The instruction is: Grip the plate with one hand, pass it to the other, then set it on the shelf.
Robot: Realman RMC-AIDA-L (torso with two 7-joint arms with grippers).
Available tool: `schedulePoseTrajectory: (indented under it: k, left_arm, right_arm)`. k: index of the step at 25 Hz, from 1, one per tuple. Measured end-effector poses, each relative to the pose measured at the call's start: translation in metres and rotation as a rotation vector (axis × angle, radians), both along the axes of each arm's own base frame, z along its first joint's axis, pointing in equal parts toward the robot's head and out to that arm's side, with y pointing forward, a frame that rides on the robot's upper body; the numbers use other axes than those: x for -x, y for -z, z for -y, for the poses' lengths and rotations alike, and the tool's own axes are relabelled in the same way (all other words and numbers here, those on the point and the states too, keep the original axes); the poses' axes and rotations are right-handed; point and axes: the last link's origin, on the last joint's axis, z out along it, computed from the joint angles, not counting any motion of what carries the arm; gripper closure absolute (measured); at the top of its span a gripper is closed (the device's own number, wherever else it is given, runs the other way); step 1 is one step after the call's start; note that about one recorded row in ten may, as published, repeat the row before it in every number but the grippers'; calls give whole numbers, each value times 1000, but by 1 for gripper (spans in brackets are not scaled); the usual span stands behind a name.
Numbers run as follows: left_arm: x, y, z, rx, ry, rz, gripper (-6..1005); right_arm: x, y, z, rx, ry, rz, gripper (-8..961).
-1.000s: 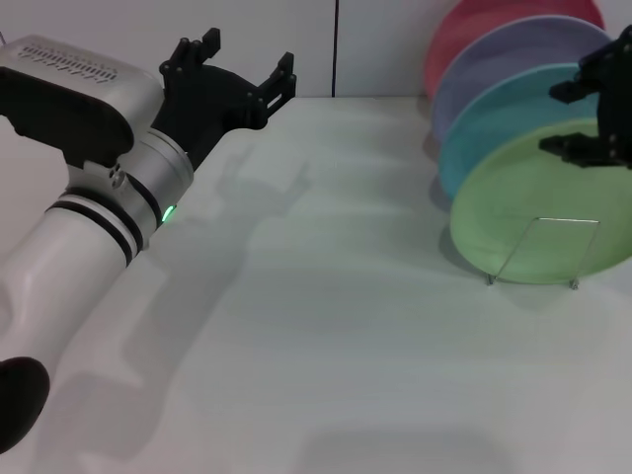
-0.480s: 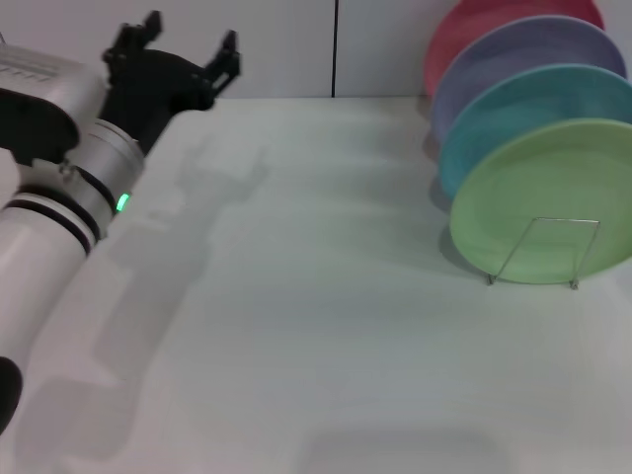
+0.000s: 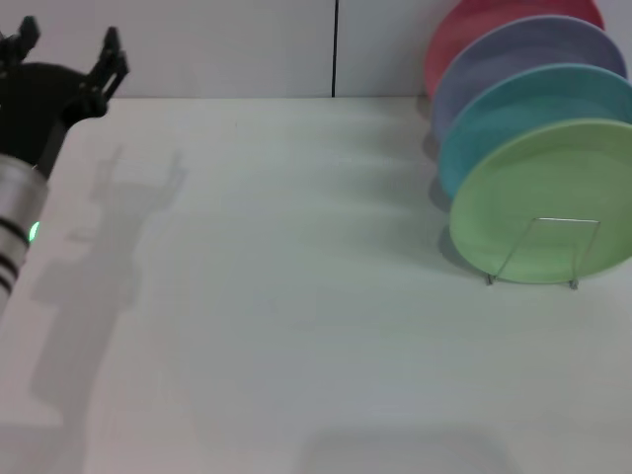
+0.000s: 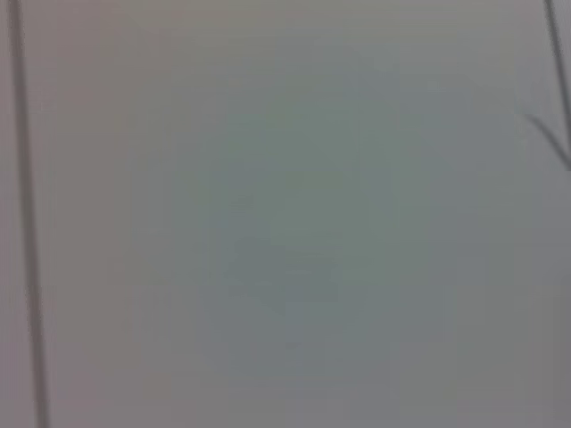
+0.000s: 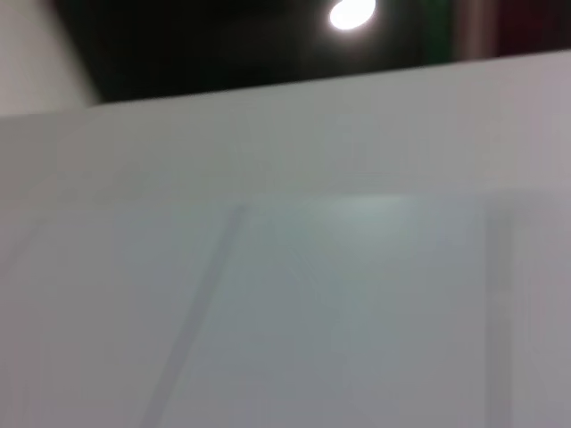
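The green plate (image 3: pixel 545 202) leans upright in the wire rack (image 3: pixel 545 251) w/ other plates behind, so the job looks done; left gripper (image 3: pixel 65 51) sits far off, fingers apart & empty

Before me lies a white table (image 3: pixel 296 326), pale and matte, running back to a light wall (image 3: pixel 227 44) with a thin dark vertical seam (image 3: pixel 335 47) in it. At my far right, four plates stand on edge, overlapping one behind another: a green plate nearest, a teal-blue plate (image 3: pixel 523 99) behind it, then a lavender plate (image 3: pixel 513 49), and a pink-red plate (image 3: pixel 469 25) at the back, closest to the wall. Soft grey shadows (image 3: pixel 109 227) fall across the table at my left
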Motion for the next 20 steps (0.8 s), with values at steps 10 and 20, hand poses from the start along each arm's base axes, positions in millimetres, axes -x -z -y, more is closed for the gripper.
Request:
schedulePoseTrajectory:
  k: [10, 20]
  left_arm:
    - [46, 4, 21, -81, -14, -1, 138]
    - [70, 1, 23, -87, -48, 45, 138]
  right_arm:
    - [-138, 77, 58, -402, 486, -473, 490]
    - [-164, 104, 57, -372, 709, -583, 490]
